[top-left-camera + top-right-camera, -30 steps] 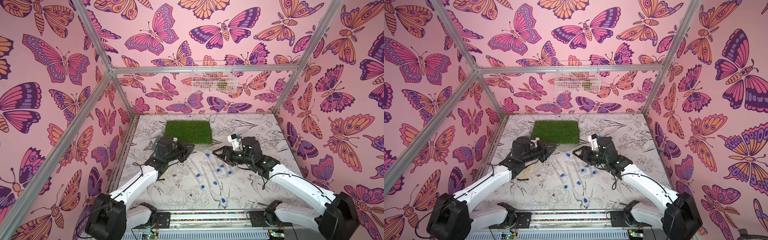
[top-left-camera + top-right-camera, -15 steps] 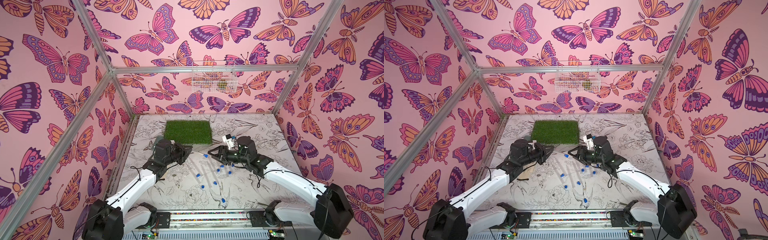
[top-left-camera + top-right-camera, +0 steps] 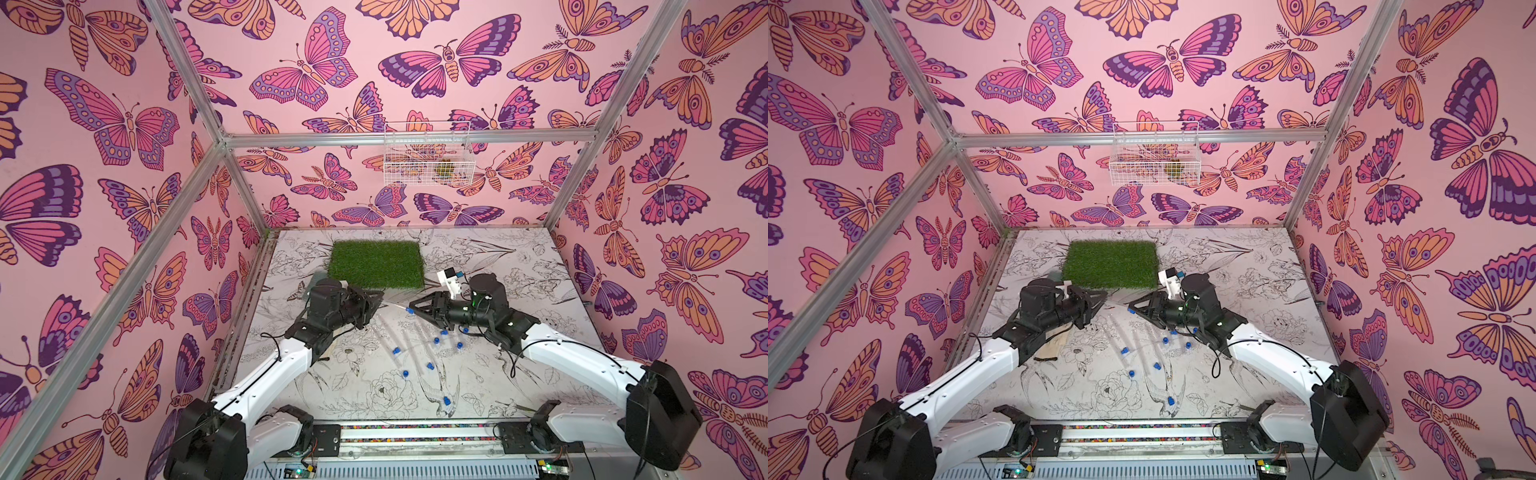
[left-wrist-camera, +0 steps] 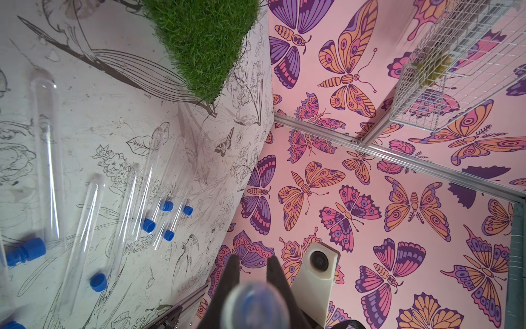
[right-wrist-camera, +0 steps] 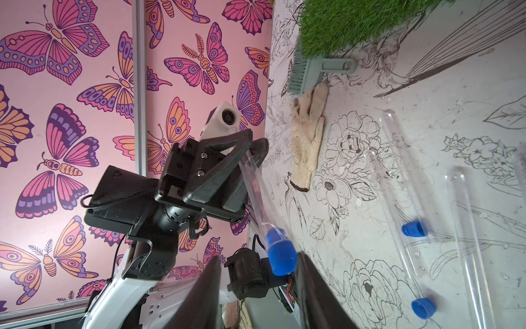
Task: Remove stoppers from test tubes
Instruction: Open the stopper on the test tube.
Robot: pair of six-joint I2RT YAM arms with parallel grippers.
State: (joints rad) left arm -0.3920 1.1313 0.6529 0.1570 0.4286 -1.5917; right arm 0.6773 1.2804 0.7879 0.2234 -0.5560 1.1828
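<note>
Right, down at the front of the table (image 3: pixel 332 399) a lone stopper (image 3: pixel 446 401) lies by itself. A little further in, the loose test tubes (image 4: pixel 47 159) lie flat and fanned out, with more stoppers (image 3: pixel 436 340) dotted among them; some sit at tube mouths and some apart, and I can't tell which are seated. Every tube looks empty. Now the action, just past that scatter: the left gripper (image 5: pixel 254 142) is pressed tight on the held tube (image 5: pixel 257 193) near its rounded end. That tube's long axis runs straight across the gap toward the other arm, capped end leading. Its blue stopper (image 5: pixel 280 255) sits right between the spread jaws of the right gripper (image 5: pixel 257 265), one finger close at its side, the other clear of it, nothing pinched yet. So the right arm is nearer the cap, and I'd say the pull must go along the tube's line, away from the left gripper; off-axis, the tube could lever or slip. Beyond them lies the grass mat (image 3: pixel 376 264), and on the back wall the wire basket (image 3: pixel 390 174) holds a small yellow-green lump (image 3: pixel 446 168) I can't identify.
</note>
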